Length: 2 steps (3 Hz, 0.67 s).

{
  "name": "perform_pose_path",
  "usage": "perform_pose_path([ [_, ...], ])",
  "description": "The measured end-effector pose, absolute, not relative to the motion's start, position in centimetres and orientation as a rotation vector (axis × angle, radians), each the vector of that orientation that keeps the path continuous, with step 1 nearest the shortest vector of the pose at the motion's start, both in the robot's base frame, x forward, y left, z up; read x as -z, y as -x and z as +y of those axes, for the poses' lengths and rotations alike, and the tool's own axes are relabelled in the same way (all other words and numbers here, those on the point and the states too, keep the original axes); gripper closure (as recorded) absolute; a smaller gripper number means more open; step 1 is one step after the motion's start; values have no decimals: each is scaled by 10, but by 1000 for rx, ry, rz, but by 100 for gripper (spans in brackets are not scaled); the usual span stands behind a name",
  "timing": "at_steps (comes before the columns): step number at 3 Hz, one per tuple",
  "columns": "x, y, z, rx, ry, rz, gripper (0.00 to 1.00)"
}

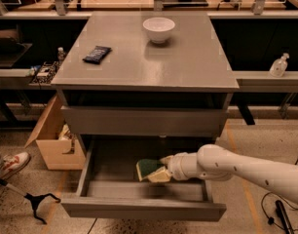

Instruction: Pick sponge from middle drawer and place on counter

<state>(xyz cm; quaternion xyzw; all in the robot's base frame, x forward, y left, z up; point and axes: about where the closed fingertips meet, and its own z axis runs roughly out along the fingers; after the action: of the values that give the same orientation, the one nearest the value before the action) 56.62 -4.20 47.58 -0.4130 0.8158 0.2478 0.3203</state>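
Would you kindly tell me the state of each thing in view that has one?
middle drawer: pulled open.
upper drawer: shut.
sponge: tilted, inside the middle drawer, gripped.
gripper: inside the middle drawer, shut on the sponge.
white bowl: upright on the counter.
black packet: lying flat on the counter.

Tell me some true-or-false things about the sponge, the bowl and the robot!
1. The white bowl sits on the counter. True.
2. The sponge lies on the counter. False: it is down in the open drawer.
3. The gripper is inside the drawer, right at the sponge. True.
4. The black packet is inside the bowl. False: it lies flat on the counter, apart from the bowl, nearer the left edge.
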Motion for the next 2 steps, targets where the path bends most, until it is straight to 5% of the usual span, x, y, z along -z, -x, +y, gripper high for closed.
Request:
perform_pose_path([
  [2, -528, -547, -56, -758, 1091, 1989, 100],
])
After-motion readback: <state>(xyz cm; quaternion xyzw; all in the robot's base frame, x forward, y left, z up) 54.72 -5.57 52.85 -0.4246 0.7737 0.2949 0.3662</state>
